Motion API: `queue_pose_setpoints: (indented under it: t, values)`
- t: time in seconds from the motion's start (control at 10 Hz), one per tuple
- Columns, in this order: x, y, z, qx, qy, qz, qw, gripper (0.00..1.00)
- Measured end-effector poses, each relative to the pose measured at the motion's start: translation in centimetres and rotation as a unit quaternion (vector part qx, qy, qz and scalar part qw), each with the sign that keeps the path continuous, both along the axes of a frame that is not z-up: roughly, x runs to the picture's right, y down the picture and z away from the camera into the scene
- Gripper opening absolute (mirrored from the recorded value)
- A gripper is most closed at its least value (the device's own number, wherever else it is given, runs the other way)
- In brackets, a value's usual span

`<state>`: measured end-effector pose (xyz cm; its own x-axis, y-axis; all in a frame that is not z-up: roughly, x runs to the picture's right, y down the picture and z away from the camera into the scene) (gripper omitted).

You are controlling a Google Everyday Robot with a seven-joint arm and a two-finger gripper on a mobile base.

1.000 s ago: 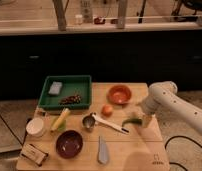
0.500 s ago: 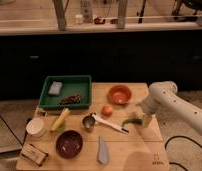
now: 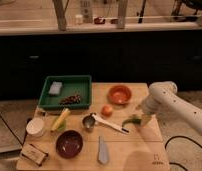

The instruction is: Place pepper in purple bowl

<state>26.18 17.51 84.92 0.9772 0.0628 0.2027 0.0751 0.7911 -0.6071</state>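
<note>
**A:** Which step is this?

**B:** The pick-up, I'd judge. The end effector (image 3: 142,120) sits right at the pepper (image 3: 130,120), which lies on the table (image 3: 129,155) at about four o'clock from the table's middle. The pepper's pointed end trails toward nine o'clock, its thicker end tucked against the end effector.

**A:** Has it got hold of the pepper?

**B:** I cannot tell. The tip is too compact to read, though the pepper is resting on the wood.

**A:** And the target?

**B:** The purple bowl (image 3: 69,144) stands near the front edge, at roughly eight o'clock from the pepper and well apart from it. It looks empty, so the placing is not yet done.

**A:** What does the next move call for?

**B:** Once the hold is secure: lift, then carry toward eight o'clock. Between the two lie a white-handled utensil (image 3: 110,123) and a small metal cup (image 3: 87,121), with a grey spatula-like tool (image 3: 103,149) just beside the bowl at its three o'clock. The carry should pass above those and release over the bowl's centre.

**A:** The arm's pose?

**B:** The white arm (image 3: 176,104) enters from the right edge, bends at a rounded elbow near the orange bowl (image 3: 119,94), then drops steeply to the table.
</note>
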Motion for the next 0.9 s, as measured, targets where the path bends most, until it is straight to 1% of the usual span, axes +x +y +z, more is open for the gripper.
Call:
queue_pose_setpoints:
  t: [0.2, 0.3, 0.4, 0.5, 0.6, 0.8, 0.9]
  values:
    - [0.0, 0.1, 0.0, -0.002, -0.001, -0.001, 1.0, 0.38]
    - [0.2, 0.4, 0.0, -0.003, 0.0, -0.002, 1.0, 0.24]
    - [0.4, 0.5, 0.0, -0.002, 0.002, 0.0, 1.0, 0.15]
    - [0.5, 0.6, -0.1, 0.0, 0.002, -0.001, 1.0, 0.08]
    - [0.5, 0.4, -0.4, 0.004, 0.0, -0.004, 1.0, 0.02]
    - [-0.7, -1.0, -2.1, 0.013, -0.008, -0.015, 0.9998, 0.01]
    - [-0.8, -1.1, -2.5, 0.013, -0.009, -0.017, 0.9997, 0.01]
